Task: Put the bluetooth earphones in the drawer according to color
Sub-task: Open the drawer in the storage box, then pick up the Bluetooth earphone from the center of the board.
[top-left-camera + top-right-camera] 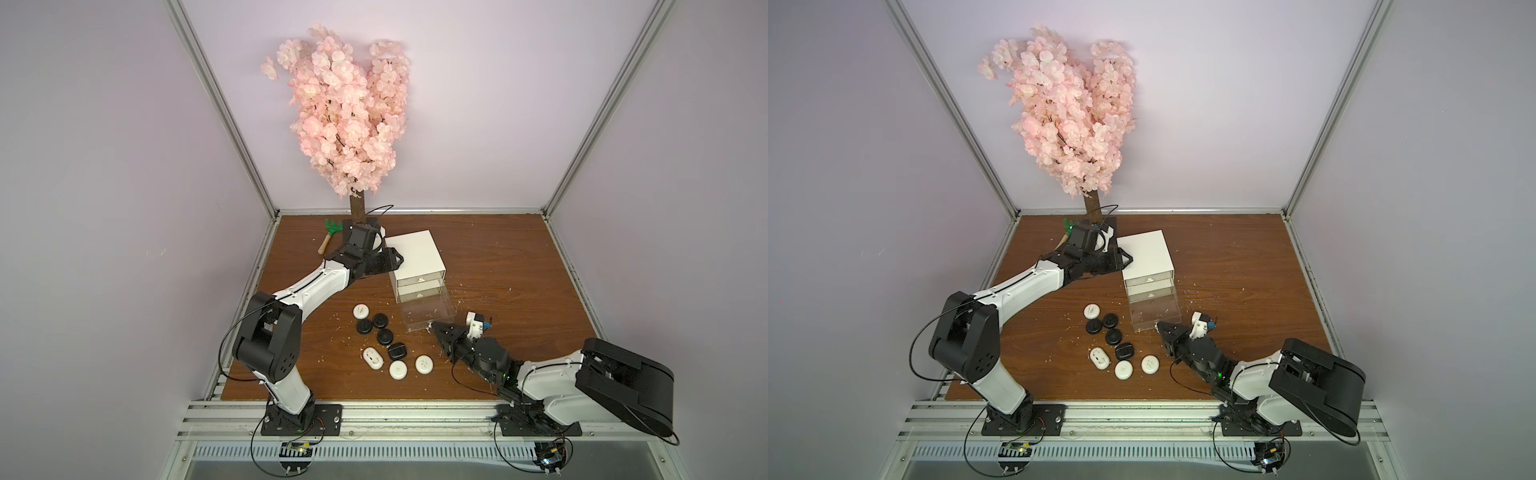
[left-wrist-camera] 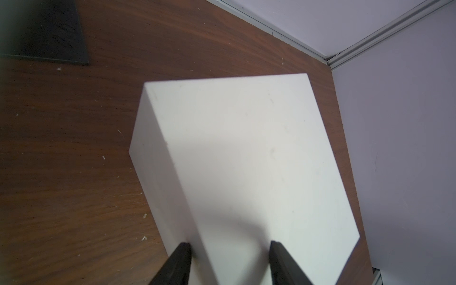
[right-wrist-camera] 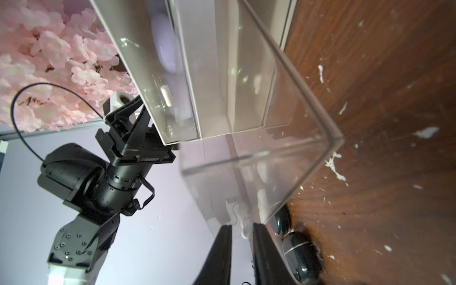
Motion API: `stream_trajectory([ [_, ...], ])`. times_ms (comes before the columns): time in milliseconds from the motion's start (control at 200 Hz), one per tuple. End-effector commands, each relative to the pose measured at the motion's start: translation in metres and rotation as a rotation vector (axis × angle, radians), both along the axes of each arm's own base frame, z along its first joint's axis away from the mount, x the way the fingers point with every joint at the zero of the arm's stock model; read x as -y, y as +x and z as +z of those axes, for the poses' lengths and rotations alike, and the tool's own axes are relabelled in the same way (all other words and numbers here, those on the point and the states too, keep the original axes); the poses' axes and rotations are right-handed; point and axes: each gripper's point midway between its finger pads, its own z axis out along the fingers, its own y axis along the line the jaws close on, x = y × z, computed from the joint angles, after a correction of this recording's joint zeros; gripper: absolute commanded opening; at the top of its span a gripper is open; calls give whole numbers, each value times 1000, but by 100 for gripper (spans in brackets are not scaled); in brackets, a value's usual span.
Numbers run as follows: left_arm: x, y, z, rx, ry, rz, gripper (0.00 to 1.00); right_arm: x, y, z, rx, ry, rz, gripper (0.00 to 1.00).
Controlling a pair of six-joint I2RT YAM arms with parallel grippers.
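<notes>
Brown wood-grain table [image 1: 498, 257] carries everything; in both top views the white drawer cabinet [image 1: 415, 253] stands near its middle, with its lowest clear drawer [image 1: 428, 309] pulled far out toward 6 o'clock. I judge this the first danger: so much of it hangs outside that one more pull could bring it fully out or tip its front down. The left tool [image 2: 230, 246] is at the cabinet's 9 o'clock side, jaws apart and astride the upper edge, holding nothing; if it presses unevenly, the light cabinet may slide or turn. The right tool [image 3: 242, 225] is at the drawer's front, jaws a little apart with the small white handle [image 3: 245, 233] in the gap, not visibly pinched; leaving at an angle could hook the handle and drag the drawer. The bluetooth earphones [image 1: 385, 336], four black and four white, lie close together on the table at 7 o'clock from the cabinet, none in the open drawer. They look smooth and rounded, so a narrow pinch may shoot one away or push its neighbours.
</notes>
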Motion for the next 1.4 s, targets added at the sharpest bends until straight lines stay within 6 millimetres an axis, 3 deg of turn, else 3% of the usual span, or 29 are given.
stream_trajectory([
  [0, -4, -2, -23, -42, 56, 7, 56, 0, 4, 14, 44, -3, -12, 32],
  [230, -4, -2, -19, -34, 57, 4, 59, 6, 4, 19, 50, -45, -19, 41],
  [555, -7, -2, -5, -4, 61, 11, 66, 16, -2, 16, 35, -60, -20, 42],
  [786, -11, -3, 21, 50, 65, 21, 74, 23, -5, 21, 40, -86, -22, 43],
  [956, -18, -4, 52, 110, 77, 35, 78, 30, -8, 23, 33, -128, -23, 43],
  [1101, -34, -14, 69, 143, 143, 58, 79, 38, -12, 26, 30, -166, -24, 44],
  [1216, -52, -35, 59, 117, 231, 50, 78, 49, -15, 28, 31, -210, -29, 44],
  [1396, -88, -85, 18, 32, 377, 31, 77, 72, -18, 48, 72, -323, -57, 44],
])
